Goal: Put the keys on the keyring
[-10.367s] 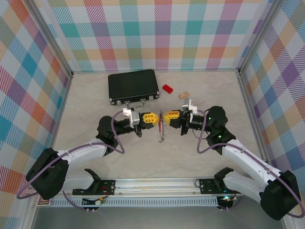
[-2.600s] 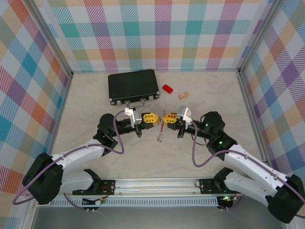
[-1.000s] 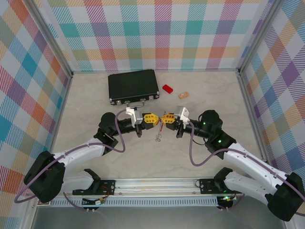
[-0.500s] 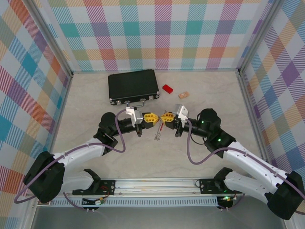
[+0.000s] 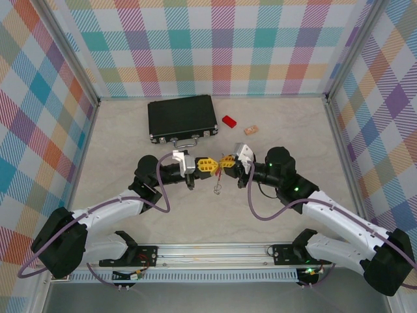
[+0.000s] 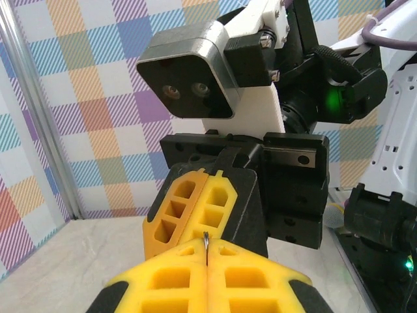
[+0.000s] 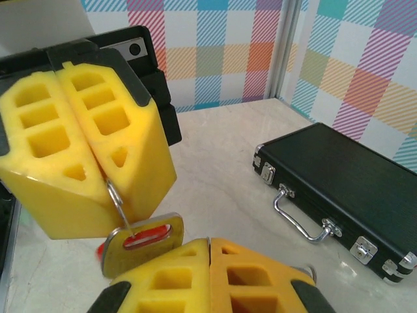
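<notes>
Yellow ribbed pads on the left pincer (image 5: 208,164) and the right pincer (image 5: 227,161) meet tip to tip above the middle of the pale marbled tabletop (image 5: 130,150). The left pincer (image 7: 98,176) is pressed together on the thin silver wire keyring (image 7: 116,197); from its own wrist, the wire (image 6: 205,242) pokes up out of the seam between its pads (image 6: 163,287). From overhead, the rest of the keyring (image 5: 217,182) dangles below the two pincers, well above the tabletop. A flat silver key with a red head (image 7: 140,242) hangs on that wire, right against the tips of the right pincer (image 7: 208,261). That pincer's pads are together too, but I can't tell whether they nip the key. Farther back lies a flat black rectangular case with a metal handle (image 5: 182,117), with a small red rectangular block (image 5: 229,121) and a little tan block (image 5: 251,130) beside it to the right.
</notes>
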Controlling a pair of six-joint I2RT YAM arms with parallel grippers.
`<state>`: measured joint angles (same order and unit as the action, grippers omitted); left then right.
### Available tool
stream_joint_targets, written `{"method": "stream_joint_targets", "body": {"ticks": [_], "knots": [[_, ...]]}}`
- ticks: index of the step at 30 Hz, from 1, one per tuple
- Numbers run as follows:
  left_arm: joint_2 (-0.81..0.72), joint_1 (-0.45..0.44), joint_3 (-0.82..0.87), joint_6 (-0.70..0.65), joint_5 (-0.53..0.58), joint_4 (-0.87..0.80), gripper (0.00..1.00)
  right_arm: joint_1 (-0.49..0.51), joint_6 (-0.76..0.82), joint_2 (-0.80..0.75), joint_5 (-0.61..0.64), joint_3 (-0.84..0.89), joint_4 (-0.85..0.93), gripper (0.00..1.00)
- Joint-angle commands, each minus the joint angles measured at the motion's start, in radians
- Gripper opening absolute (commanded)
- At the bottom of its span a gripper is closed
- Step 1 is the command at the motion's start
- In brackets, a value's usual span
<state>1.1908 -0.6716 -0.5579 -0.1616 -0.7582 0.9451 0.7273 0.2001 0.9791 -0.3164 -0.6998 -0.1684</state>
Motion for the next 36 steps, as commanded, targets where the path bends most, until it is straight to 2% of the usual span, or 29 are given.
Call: {"method": "stream_joint_targets", "body": {"ticks": [1, 10, 17, 25, 31, 36], "knots": [[-0.017, -0.006, -0.010, -0.021, -0.029, 0.031, 0.00, 0.006, 0.004, -0.008, 0.006, -0.032, -0.015, 0.00], [-0.054, -0.006, 0.001, -0.061, 0.054, -0.041, 0.00, 0.000, 0.000, -0.071, 0.052, 0.027, -0.089, 0.00], [-0.087, -0.002, -0.005, -0.111, 0.196, -0.152, 0.00, -0.012, -0.016, -0.105, 0.042, 0.066, -0.165, 0.00], [-0.085, -0.002, 0.003, -0.114, 0.201, -0.144, 0.00, -0.017, -0.031, -0.103, 0.037, 0.066, -0.161, 0.00], [-0.096, -0.002, -0.002, -0.140, 0.295, -0.182, 0.00, -0.033, -0.080, -0.026, 0.128, 0.004, -0.015, 0.00], [-0.120, -0.002, 0.034, -0.146, 0.352, -0.156, 0.00, -0.063, -0.145, 0.077, 0.136, -0.052, 0.097, 0.00]]}}
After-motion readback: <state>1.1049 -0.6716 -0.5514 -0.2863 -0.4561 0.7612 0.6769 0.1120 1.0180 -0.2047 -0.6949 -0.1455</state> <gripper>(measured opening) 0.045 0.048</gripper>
